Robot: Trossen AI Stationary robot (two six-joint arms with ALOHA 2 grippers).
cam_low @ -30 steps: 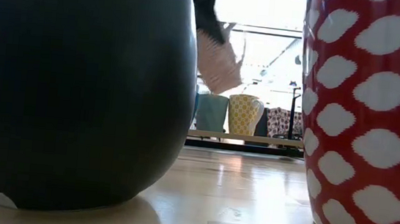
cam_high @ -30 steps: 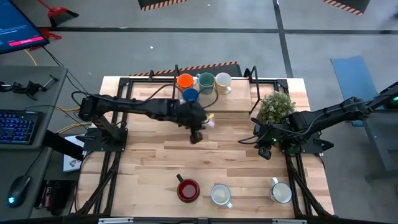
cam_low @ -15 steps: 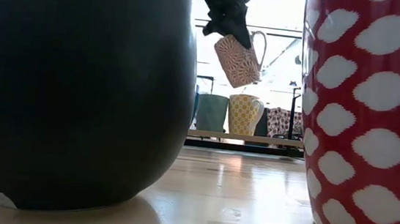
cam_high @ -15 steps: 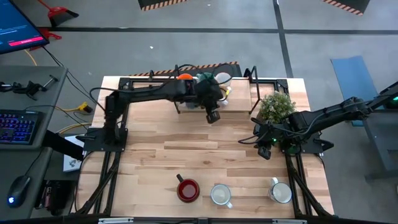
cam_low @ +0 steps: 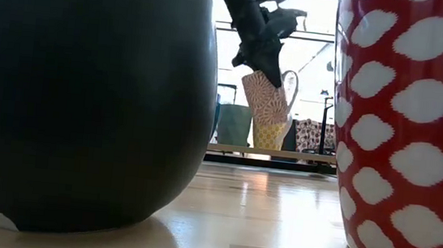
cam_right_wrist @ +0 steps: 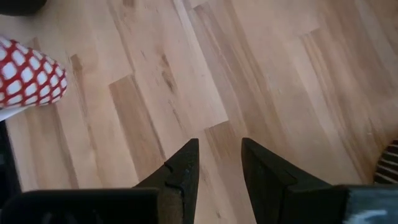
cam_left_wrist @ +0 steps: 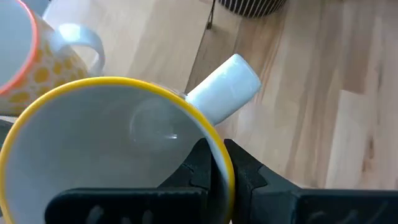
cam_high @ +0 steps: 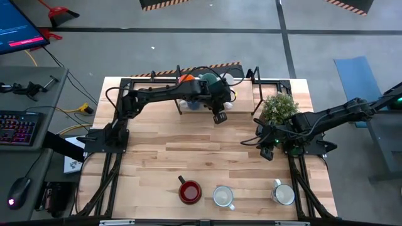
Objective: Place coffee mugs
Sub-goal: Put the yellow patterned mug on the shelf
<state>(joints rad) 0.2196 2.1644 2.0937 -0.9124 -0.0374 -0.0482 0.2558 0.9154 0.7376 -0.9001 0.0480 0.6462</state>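
Note:
My left gripper [cam_high: 221,109] is out near the table's far edge, shut on a pink-patterned mug [cam_low: 266,101] with a yellow rim and white handle. That mug hangs tilted in the air over the far row of mugs: orange [cam_high: 186,79], teal [cam_low: 234,124] and yellow-patterned [cam_low: 269,135]; these stand on a low board [cam_low: 267,153]. An orange-rimmed mug [cam_left_wrist: 25,59] shows beside the held one. A dark red mug [cam_high: 190,191] and two white mugs [cam_high: 223,196] [cam_high: 284,193] stand at the near edge. My right gripper [cam_high: 269,150] waits open at the table's right side. My left gripper [cam_left_wrist: 219,169] pinches the mug's yellow rim [cam_left_wrist: 219,149] close to the white handle [cam_left_wrist: 224,96], one finger [cam_left_wrist: 199,163] inside the cup and the other outside. The fingers come from above, slanting down. The mug hangs clear of everything, tilted, below the fingers [cam_low: 262,53].
A bushy potted plant [cam_high: 279,108] stands at the right, just beyond my right gripper. A black frame runs along the far edge [cam_high: 251,76]. Bare wood lies across the table's middle [cam_high: 188,150]. Up close in the low view are a dark round mug [cam_low: 86,87] and a red-and-white one [cam_low: 418,118].
My left gripper has carried the mug from the middle of the table toward the far edge and to the right, over the row of mugs. Over the last half second it has come down, and the mug hangs lower and closer to the yellow-patterned one.

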